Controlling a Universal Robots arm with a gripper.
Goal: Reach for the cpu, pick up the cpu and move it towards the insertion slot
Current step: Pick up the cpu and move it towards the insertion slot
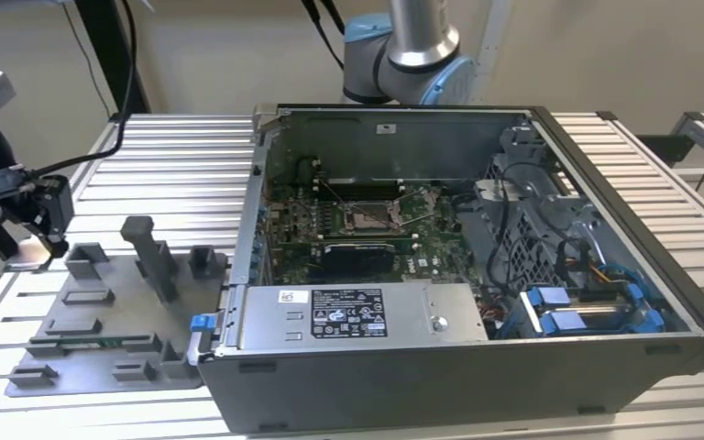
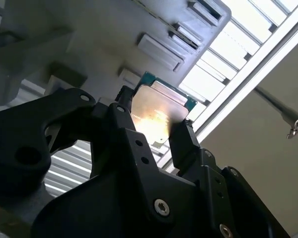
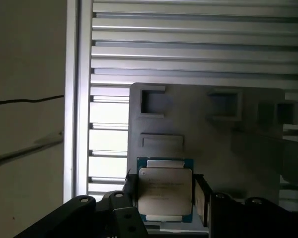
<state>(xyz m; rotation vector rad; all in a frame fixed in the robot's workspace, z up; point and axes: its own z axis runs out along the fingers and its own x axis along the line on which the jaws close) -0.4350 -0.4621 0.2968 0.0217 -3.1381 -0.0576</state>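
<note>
Fingers (image 3: 199,194) clamp the cpu (image 3: 165,191) by two opposite edges, over the grey fixture tray (image 3: 248,148). Arm end (image 1: 22,197) is at the exterior view's left, well apart from the insertion slot (image 1: 369,216).

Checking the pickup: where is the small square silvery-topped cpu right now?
In both wrist views the cpu is clamped between the black gripper's fingers, above the grey plastic fixture tray's edge, at the exterior view's left.

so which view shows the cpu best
The first wrist view: the cpu faces the camera squarely, held between the jaws. The second wrist view catches it tilted, with glare on its top. In the exterior view it is too small to tell.
</note>
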